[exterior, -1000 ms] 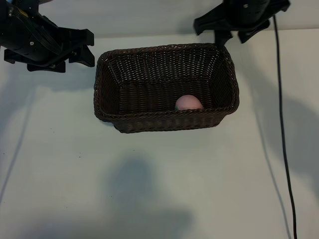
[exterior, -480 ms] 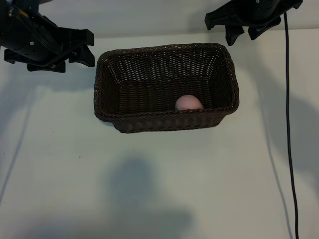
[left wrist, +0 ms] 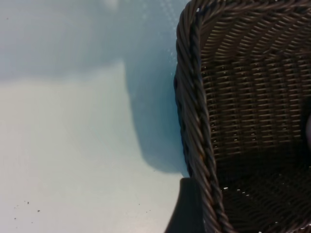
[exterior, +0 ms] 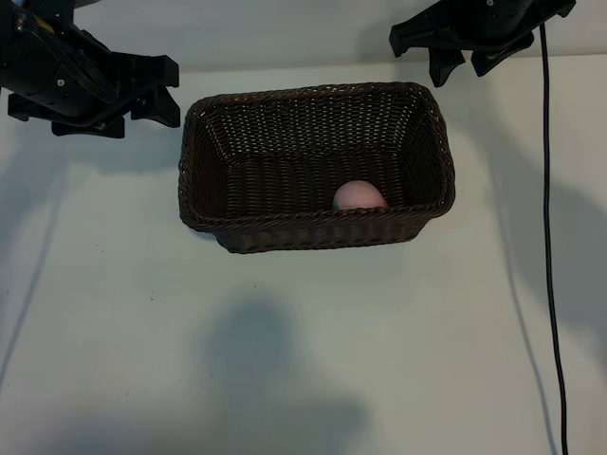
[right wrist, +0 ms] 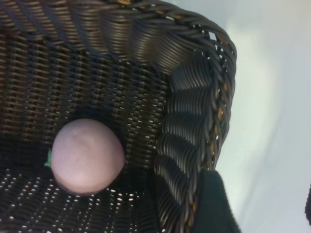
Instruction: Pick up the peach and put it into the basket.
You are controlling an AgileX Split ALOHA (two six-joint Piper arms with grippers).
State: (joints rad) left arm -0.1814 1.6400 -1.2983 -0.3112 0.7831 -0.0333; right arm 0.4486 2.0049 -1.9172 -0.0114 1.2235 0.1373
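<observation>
The dark brown wicker basket (exterior: pixel 313 91) stands mid-table. The pale-pink peach (exterior: pixel 358 196) lies inside it against the near wall, right of centre, with nothing holding it. In the right wrist view the peach (right wrist: pixel 86 156) rests on the woven floor by a rounded corner of the basket (right wrist: pixel 194 121). My right gripper (exterior: pixel 463 68) hangs open and empty just beyond the basket's far right corner; one dark finger (right wrist: pixel 216 204) shows outside the rim. Off the far left corner, my left gripper (exterior: pixel 163 90) is open and empty, with one finger (left wrist: pixel 187 208) beside the basket rim (left wrist: pixel 194 97).
A black cable (exterior: pixel 546 237) runs down the right side of the white table (exterior: pixel 285 360). The arms cast soft shadows on the tabletop to either side of the basket.
The right gripper has drawn back to the right, away from the basket's far right corner, then held still. The peach, basket and left arm have not moved.
</observation>
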